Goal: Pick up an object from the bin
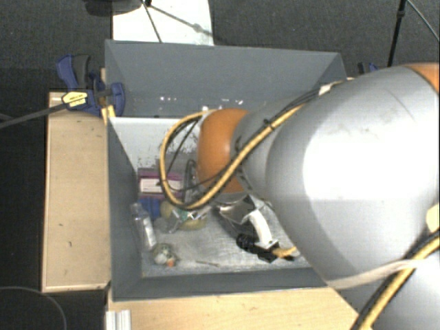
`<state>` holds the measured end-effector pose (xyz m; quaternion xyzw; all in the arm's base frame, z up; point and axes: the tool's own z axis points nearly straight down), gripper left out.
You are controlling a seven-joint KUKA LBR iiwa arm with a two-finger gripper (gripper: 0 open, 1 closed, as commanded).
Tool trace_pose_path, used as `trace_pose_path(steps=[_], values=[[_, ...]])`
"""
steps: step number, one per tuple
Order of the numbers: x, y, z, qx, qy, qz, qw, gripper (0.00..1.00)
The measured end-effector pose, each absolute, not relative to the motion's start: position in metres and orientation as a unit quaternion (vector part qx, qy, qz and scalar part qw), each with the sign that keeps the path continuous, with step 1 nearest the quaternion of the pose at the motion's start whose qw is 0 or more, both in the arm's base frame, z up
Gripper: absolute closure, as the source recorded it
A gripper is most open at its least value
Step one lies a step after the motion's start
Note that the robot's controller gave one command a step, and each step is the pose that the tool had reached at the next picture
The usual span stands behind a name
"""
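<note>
1. The main risk, as I judge it, is a blind closure. The gripper (184,208) sits low at the left-middle of the bin (124,205), under the orange wrist cover (220,150), and things crowd beneath it. A purple-and-white box (152,183) lies just to its left, and a pale roundish thing (187,218) lies right below. It could pinch both at once, or nip only an edge that slips on the lift.
2. The looped cables (168,177) hang close to the box. A further descent or a twist might drag or snag it.
3. A clear bottle (143,227) lies along the left wall with a small grey ball (163,255) near its lower end. Either could roll off if nudged.
4. A black piece with a yellow tip (258,247) lies to the right under the arm, clear of the likely grasp.
5. The hand — released or clenched, I cannot tell, because the cover and cables mask it. Nothing is seen held, and whether it touches the pale thing cannot be told.
6. The task's thing is most likely the pale roundish thing or the box. Both rest on the bin floor, not lifted.
</note>
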<state>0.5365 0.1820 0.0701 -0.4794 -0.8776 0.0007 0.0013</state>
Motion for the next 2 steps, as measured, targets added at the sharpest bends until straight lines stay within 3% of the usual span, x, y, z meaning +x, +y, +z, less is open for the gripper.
trace_pose_path(steps=[1,2], values=[[0.537,0.182,0.071,-0.479,-0.878,0.0,0.001,1.0],[0.539,0.182,0.183,-0.477,-0.879,-0.003,-0.003,1.0]])
